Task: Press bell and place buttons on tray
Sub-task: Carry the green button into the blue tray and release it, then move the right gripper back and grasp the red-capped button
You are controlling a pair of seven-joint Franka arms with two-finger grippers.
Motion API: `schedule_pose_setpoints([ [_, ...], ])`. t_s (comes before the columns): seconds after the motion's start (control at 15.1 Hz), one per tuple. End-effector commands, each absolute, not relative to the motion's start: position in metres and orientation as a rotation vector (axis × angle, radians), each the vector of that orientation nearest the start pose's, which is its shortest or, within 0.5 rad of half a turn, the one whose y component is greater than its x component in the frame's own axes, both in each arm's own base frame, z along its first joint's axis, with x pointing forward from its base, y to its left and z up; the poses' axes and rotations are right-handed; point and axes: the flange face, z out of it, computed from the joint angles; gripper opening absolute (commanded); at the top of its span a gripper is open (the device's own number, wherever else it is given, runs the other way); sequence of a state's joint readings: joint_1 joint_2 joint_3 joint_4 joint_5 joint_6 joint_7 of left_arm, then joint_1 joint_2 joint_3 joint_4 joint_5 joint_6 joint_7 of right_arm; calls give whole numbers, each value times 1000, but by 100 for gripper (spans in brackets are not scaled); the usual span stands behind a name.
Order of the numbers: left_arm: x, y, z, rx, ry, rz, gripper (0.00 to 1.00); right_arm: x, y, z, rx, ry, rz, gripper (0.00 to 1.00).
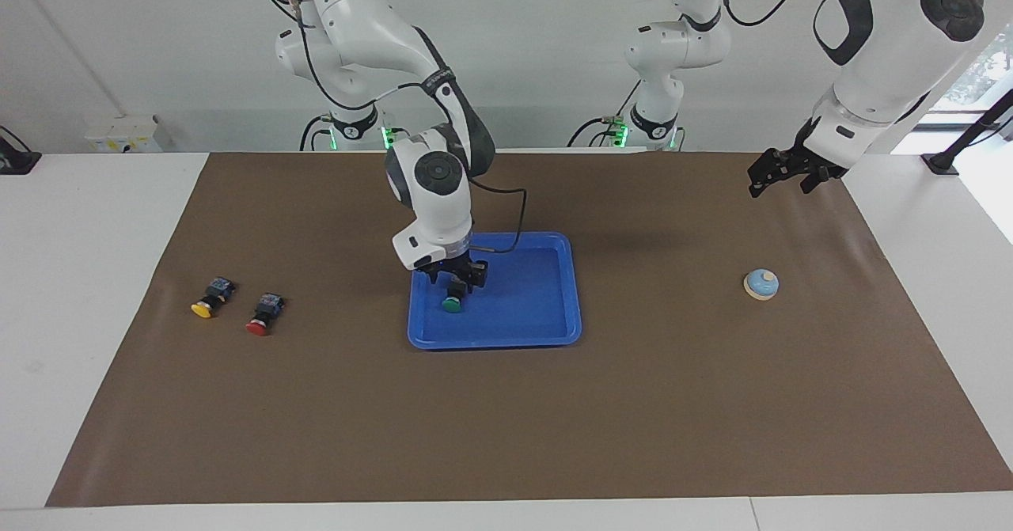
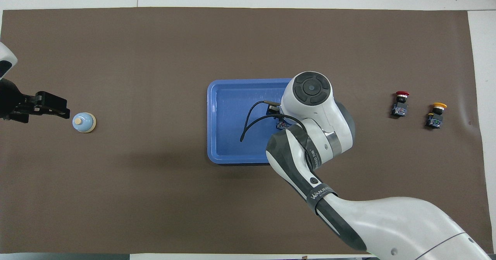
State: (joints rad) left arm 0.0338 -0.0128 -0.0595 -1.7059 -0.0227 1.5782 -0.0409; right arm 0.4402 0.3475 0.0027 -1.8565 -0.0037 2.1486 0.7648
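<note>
The blue tray (image 1: 546, 329) lies at the middle of the brown mat (image 1: 506, 436), with wide bare mat between it and every bench edge. The right gripper (image 1: 457, 276) is down inside the tray, over its end toward the right arm's side, fingers opening around the green button (image 1: 452, 303), whose cap points away from the robots. Whether the button touches the tray floor cannot be told. In the overhead view the right arm's wrist covers gripper and button; only a scrap of blue body shows.

The red button (image 1: 263, 313) and yellow button (image 1: 210, 297) lie on their sides near the mat's edge at the right arm's end, just apart, the yellow one closer to that edge.

The bell (image 1: 761, 284) stands upright toward the left arm's end, well apart from the tray. The left gripper (image 1: 779, 173) waits in the air over the middle of the mat's edge at the left arm's end, clear of the bell; whether its fingers are parted cannot be told. The overhead view cuts off most of that arm.
</note>
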Motion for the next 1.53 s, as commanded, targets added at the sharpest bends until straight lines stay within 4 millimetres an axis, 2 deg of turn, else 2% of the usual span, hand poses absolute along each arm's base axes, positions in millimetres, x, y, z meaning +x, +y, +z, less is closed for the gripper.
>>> schedule_pose_setpoints([
  [0.0,541,-16,574,-3159,-42,154,100,580,228,386,-3111,567,87,100],
  [0.13,542,-16,573,-3158,-42,157,100,590,184,408,-3119,495,81,100],
  [0.27,541,-16,574,-3159,-42,154,100,600,129,415,-3142,409,85,100],
  [0.46,542,-16,573,-3158,-42,157,100,608,40,405,-3146,285,108,100],
  [0.6,541,-16,574,-3159,-42,154,100,603,-3,394,-3157,254,104,100],
  [0.73,542,-16,573,-3158,-42,157,100,590,-41,374,-3157,265,41,100],
  [0.86,541,-16,574,-3159,-42,154,100,567,-64,345,-3154,262,-40,100],
  [0.93,542,-16,573,-3158,-42,156,100,563,-73,336,-3153,272,-64,100],
  [1.19,541,-16,574,-3159,-42,154,100,563,-94,307,-3153,275,-75,100],
  [1.39,542,-16,573,-3158,-42,157,100,566,-96,291,-3153,264,-94,100],
  [1.46,542,-16,573,-3158,-42,157,100,568,-95,289,-3153,261,-107,91],
])
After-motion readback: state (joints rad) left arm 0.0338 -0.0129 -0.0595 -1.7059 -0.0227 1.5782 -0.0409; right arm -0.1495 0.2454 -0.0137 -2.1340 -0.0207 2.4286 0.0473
